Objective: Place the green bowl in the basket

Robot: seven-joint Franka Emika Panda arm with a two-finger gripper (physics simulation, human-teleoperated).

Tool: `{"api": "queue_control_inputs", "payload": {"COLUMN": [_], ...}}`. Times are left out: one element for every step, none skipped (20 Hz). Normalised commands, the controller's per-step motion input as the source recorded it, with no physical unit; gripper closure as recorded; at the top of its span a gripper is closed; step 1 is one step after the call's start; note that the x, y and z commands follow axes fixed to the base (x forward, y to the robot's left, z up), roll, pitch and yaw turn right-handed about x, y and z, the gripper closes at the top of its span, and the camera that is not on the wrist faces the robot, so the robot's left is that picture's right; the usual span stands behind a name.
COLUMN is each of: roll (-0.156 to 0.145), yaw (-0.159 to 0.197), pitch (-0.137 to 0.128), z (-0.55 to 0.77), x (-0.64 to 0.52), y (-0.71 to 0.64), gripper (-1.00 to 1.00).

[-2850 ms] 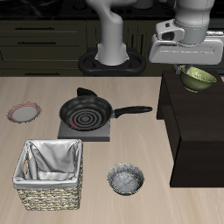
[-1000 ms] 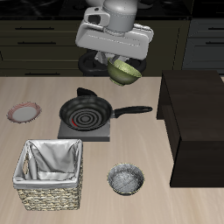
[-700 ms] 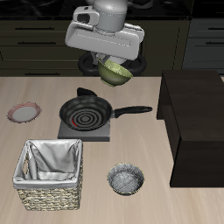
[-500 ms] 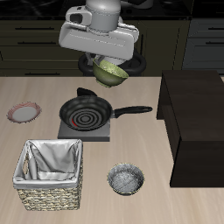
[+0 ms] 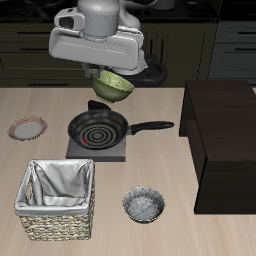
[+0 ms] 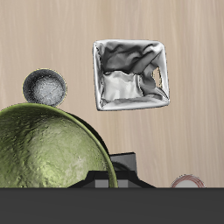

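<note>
The green bowl (image 5: pixel 112 86) hangs tilted in my gripper (image 5: pixel 108 76), high above the black frying pan (image 5: pixel 98 128). The gripper is shut on the bowl's rim; its fingers are partly hidden behind the bowl and the hand. In the wrist view the bowl's speckled inside (image 6: pixel 48 149) fills much of the frame. The square wicker basket (image 5: pixel 58 199) with grey-white cloth lining stands near the table's front edge, well below and in front of the bowl. It also shows in the wrist view (image 6: pixel 131 74), with nothing in it.
The frying pan sits on a grey square burner (image 5: pixel 98 146). A grey metallic bowl (image 5: pixel 143 205) stands beside the basket, also in the wrist view (image 6: pixel 45 87). A pinkish plate (image 5: pixel 27 128) lies at the table's side. A dark raised cabinet (image 5: pixel 225 140) stands at the opposite side.
My gripper has carried the green bowl sideways from above the dark cabinet, across the table's back, to above the frying pan, and slightly lower.
</note>
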Motion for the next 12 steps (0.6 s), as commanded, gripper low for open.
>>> {"api": "queue_control_inputs", "payload": {"roll": [0.002, 0.095, 0.0, -0.08, 0.064, -0.081, -0.009, 0.086, 0.022, 0.08, -0.106, 0.091], "yaw": [-0.002, 0.021, 0.068, -0.096, 0.095, 0.059, -0.107, 0.062, -0.086, 0.092, 0.009, -0.053], "pitch": [0.001, -0.02, -0.104, -0.059, -0.074, -0.042, 0.104, -0.103, 0.006, -0.027, -0.052, 0.045], "z": [0.13, 0.15, 0.13, 0.05, 0.03, 0.01, -0.04, 0.14, 0.04, 0.06, 0.05, 0.03], "x": [0.64, 0.19, 0.2, 0.28, 0.16, 0.16, 0.36, 0.35, 0.22, 0.19, 0.22, 0.23], "y": [-0.4, -0.01, -0.16, -0.25, 0.06, -0.19, -0.26, -0.28, -0.09, -0.06, -0.24, -0.11], "gripper": [1.0, 1.0, 1.0, 1.0, 1.0, 1.0, 1.0, 1.0, 1.0, 1.0, 1.0, 1.0]}}
